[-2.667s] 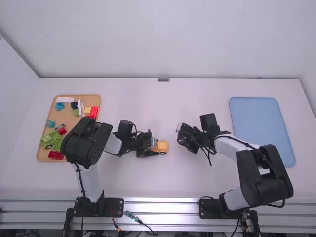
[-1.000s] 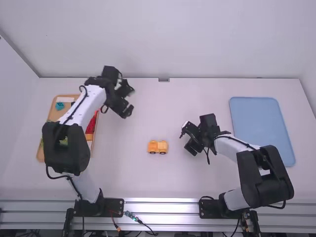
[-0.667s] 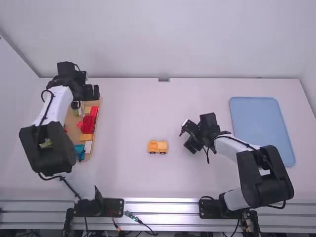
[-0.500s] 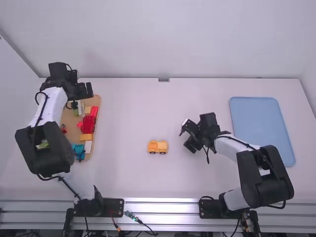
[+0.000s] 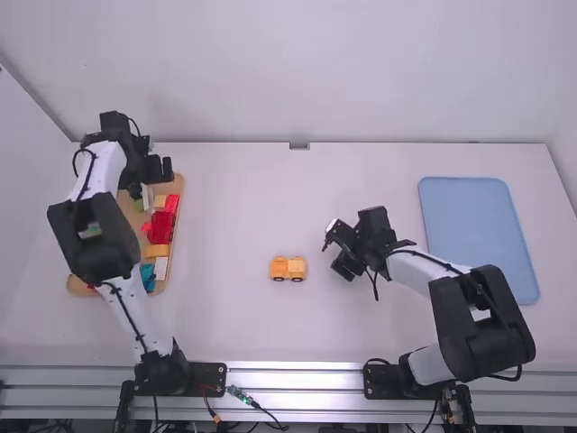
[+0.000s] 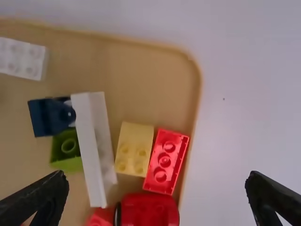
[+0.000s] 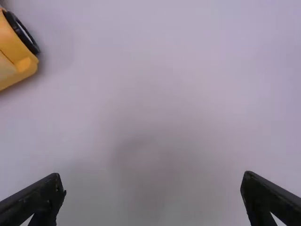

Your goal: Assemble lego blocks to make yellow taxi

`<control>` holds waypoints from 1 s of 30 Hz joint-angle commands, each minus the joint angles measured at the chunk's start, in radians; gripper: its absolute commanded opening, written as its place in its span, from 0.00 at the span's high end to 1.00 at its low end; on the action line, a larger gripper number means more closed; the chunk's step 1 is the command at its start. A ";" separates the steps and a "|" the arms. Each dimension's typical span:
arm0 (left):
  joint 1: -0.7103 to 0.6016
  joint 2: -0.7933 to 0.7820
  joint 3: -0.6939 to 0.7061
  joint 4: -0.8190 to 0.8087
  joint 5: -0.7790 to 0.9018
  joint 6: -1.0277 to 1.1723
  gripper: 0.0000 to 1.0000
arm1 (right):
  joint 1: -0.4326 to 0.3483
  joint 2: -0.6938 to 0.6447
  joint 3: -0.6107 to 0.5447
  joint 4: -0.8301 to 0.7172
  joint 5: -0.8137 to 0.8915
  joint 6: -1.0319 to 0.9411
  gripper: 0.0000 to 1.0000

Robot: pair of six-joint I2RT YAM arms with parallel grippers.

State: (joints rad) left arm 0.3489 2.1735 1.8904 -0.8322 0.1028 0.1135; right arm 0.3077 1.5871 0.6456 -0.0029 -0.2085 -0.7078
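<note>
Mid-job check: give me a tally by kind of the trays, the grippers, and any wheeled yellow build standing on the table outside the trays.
Trays: 2 (tan tray, blue tray)
Grippers: 2 (left gripper, right gripper)
Wheeled yellow build: 1
Total: 5

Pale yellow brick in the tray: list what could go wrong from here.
The red brick lies close beside the yellow brick, so the open left tool might catch both. The long white piece on the yellow one's other side could get knocked. The wheeled base may roll when a brick is pressed on.
</note>
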 commanded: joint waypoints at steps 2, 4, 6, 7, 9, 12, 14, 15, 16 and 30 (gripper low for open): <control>-0.002 0.121 0.165 -0.099 0.013 0.030 0.01 | 0.002 -0.022 -0.004 -0.004 0.023 0.002 0.01; -0.002 0.159 0.208 -0.135 0.013 0.050 0.04 | 0.000 -0.022 -0.004 0.000 0.023 0.006 0.01; -0.002 0.183 0.228 -0.157 0.014 0.072 0.11 | 0.000 -0.022 -0.004 -0.001 0.023 0.005 0.01; -0.002 0.192 0.224 -0.153 0.012 0.074 0.22 | 0.002 -0.022 -0.004 -0.001 0.023 0.005 0.01; -0.001 0.194 0.217 -0.149 0.013 0.075 0.33 | 0.002 -0.022 -0.004 0.000 0.023 0.005 0.01; -0.002 0.195 0.196 -0.157 0.010 0.083 0.38 | 0.000 -0.022 -0.004 0.000 0.023 0.005 0.01; -0.002 0.195 0.172 -0.162 0.012 0.106 0.37 | 0.000 -0.022 -0.003 0.000 0.023 0.005 0.01; -0.002 0.195 0.165 -0.162 0.009 0.109 0.37 | 0.000 -0.022 -0.003 0.000 0.023 0.005 0.01; 0.000 0.195 0.151 -0.157 0.010 0.112 0.38 | 0.000 -0.022 -0.004 0.001 0.024 0.004 0.01; 0.014 0.194 0.076 -0.093 -0.059 0.073 0.44 | 0.000 -0.022 -0.003 0.022 0.023 0.005 0.01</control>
State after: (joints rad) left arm 0.3534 2.3623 1.9732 -0.9226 0.0429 0.1917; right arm 0.3077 1.5871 0.6460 0.0200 -0.1871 -0.7052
